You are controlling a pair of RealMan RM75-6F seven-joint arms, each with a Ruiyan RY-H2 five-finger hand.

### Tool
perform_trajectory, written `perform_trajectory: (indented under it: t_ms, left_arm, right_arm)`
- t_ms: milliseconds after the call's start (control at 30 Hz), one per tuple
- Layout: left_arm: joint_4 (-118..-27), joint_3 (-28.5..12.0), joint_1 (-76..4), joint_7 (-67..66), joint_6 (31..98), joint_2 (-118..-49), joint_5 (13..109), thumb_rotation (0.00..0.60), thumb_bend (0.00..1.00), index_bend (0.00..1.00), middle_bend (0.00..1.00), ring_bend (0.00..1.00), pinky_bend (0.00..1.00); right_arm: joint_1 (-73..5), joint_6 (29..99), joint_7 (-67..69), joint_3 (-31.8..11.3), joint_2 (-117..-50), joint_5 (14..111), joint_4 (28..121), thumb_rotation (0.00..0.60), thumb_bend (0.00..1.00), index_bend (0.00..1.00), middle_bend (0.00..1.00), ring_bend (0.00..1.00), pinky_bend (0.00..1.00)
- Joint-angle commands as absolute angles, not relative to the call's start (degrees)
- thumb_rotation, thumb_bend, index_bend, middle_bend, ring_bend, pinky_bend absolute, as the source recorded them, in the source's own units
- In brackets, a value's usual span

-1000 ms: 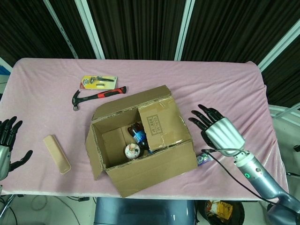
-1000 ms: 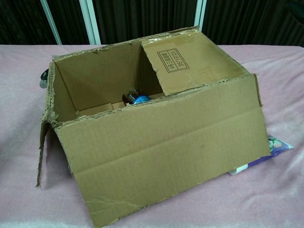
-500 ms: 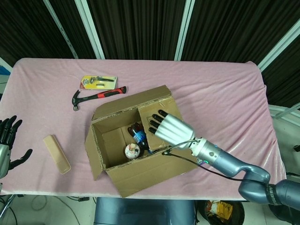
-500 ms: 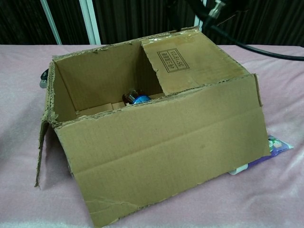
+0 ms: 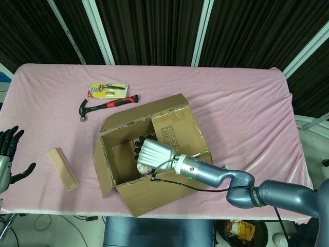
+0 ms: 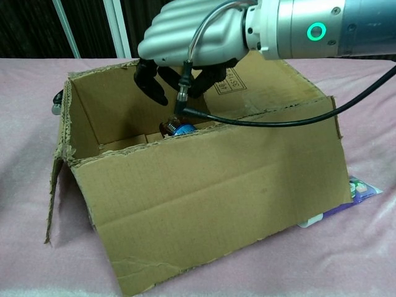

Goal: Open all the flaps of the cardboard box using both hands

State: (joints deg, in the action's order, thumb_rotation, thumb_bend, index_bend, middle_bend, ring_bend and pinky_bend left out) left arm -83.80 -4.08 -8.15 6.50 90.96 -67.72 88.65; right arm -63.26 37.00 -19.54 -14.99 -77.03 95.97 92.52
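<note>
The cardboard box (image 5: 164, 182) sits mid-table, tilted toward me. Its front flap (image 6: 216, 204) and left flap (image 6: 55, 185) hang outward, and the back flap (image 5: 139, 114) does too. The printed right flap (image 6: 266, 83) still lies inward over the opening. My right hand (image 5: 153, 151) hovers over the opening beside that flap's edge, fingers (image 6: 148, 81) apart and pointing down, holding nothing. It is also in the chest view, right hand (image 6: 189, 34). My left hand (image 5: 7, 152) is at the far left table edge, open and away from the box.
A bottle (image 6: 177, 128) lies inside the box. A red-handled hammer (image 5: 109, 105) and a yellow tool pack (image 5: 108, 90) lie behind the box. A beige strip (image 5: 62, 169) is to its left, and a purple packet (image 6: 362, 189) pokes out under its right side.
My right hand swept from the table right of the box, across the printed flap, to above the box opening. The left hand and the flaps stayed put.
</note>
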Motion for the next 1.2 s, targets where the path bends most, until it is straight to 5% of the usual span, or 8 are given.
perform_trajectory:
  t_ms: [33, 700, 1200]
  left_arm:
    - [-84.1, -4.1, -8.2, 6.8, 90.6, -67.5, 88.5, 0.600, 0.20, 0.00, 0.00, 0.00, 0.05]
    - [-85.3, -4.5, -8.0, 6.8, 89.9, -67.1, 87.9, 0.600, 0.20, 0.00, 0.00, 0.00, 0.05]
    - [-85.6, -4.7, -7.8, 7.1, 90.5, -66.9, 88.6, 0.600, 0.20, 0.00, 0.00, 0.00, 0.05]
  right_arm:
    - [-64.5, 36.0, -20.3, -14.2, -78.0, 95.9, 90.9, 0.600, 1.00, 0.51, 0.43, 0.31, 0.33]
    - [-67.4, 33.5, -33.9, -11.6, -78.0, 92.9, 87.7, 0.600, 1.00, 0.57, 0.48, 0.31, 0.33]
    - [-66.2, 33.3, -53.7, -11.8, -71.2, 82.6, 94.7, 0.600, 1.00, 0.58, 0.50, 0.31, 0.33]
